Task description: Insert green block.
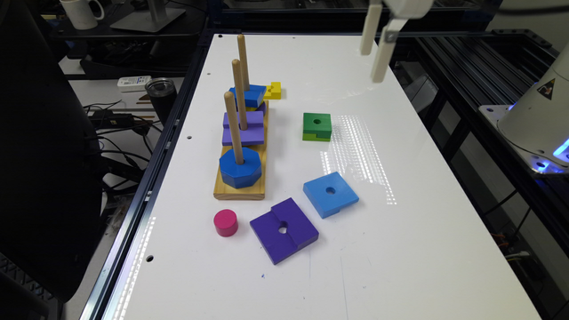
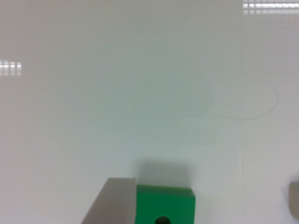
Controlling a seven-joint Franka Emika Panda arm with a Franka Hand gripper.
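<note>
Fingers (image 1: 376, 55) spread open, empty, high above and well apart from green block (image 1: 317, 126).

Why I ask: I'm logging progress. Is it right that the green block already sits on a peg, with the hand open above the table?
Not quite. The exterior view shows the green block lying loose on the white table, beside the peg board, on no peg. The hand is open above the table, as you said.
</note>
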